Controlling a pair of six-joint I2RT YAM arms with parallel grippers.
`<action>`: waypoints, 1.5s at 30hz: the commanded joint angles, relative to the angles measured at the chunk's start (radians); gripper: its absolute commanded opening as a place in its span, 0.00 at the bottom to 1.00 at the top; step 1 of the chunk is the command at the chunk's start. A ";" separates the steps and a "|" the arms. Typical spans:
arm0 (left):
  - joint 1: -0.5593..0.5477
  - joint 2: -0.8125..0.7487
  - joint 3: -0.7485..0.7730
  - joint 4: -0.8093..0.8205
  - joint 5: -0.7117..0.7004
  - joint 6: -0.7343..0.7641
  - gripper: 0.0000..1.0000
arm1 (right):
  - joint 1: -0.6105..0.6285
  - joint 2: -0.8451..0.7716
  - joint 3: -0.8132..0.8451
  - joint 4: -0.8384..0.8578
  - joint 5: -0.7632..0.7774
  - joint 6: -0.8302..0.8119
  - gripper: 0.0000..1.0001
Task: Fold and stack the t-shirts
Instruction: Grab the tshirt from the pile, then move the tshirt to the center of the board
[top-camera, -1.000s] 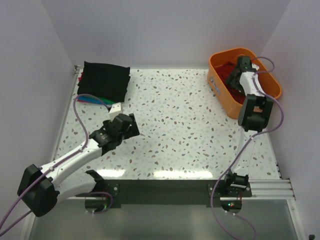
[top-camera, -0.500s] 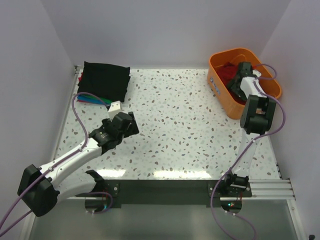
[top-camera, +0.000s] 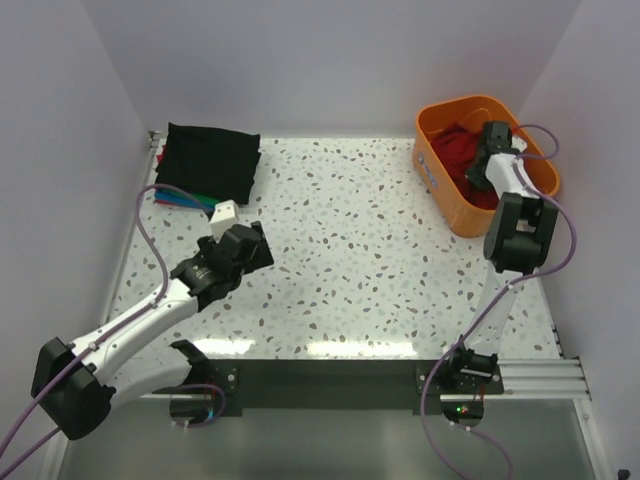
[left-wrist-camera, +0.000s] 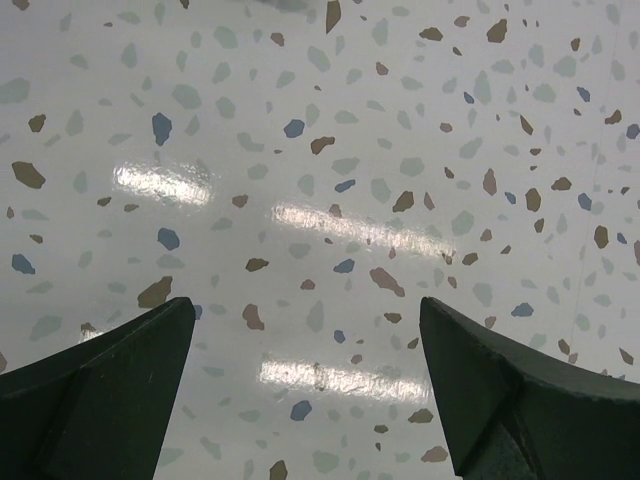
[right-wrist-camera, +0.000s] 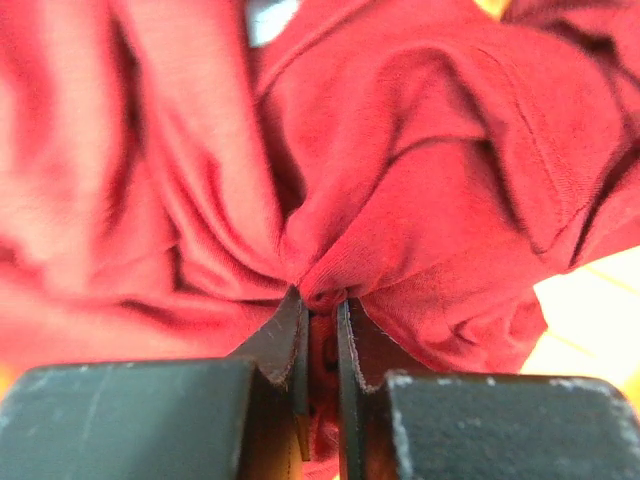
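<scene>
A crumpled dark red t-shirt (top-camera: 458, 150) lies inside the orange basket (top-camera: 442, 187) at the back right. My right gripper (top-camera: 483, 165) reaches down into the basket and is shut on a pinched fold of the red t-shirt (right-wrist-camera: 400, 200), the cloth bunched between the two fingertips (right-wrist-camera: 283, 335). At the back left lies a folded black t-shirt (top-camera: 210, 160) on top of teal and blue folded ones (top-camera: 180, 200), only their edges showing. My left gripper (left-wrist-camera: 305, 330) hovers open over bare speckled table, nothing between its fingers (left-wrist-camera: 120, 370).
The basket stands against the right wall. The folded pile sits in the back left corner by the left wall. The left arm (top-camera: 150, 320) stretches diagonally across the near left of the speckled table (top-camera: 350, 250).
The right gripper has closed on the red t-shirt in the basket after standing open above it. The left gripper has shifted slightly to the left and stays open.
</scene>
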 joint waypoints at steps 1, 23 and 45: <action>0.000 -0.042 0.037 -0.001 -0.038 -0.014 1.00 | 0.020 -0.204 0.040 0.009 -0.042 -0.045 0.00; -0.002 -0.222 0.022 0.000 0.018 -0.017 1.00 | 0.654 -0.657 0.252 0.018 -0.622 -0.394 0.00; 0.001 -0.199 -0.053 -0.218 -0.058 -0.215 1.00 | 0.723 -0.965 -0.753 0.001 -0.134 -0.213 0.99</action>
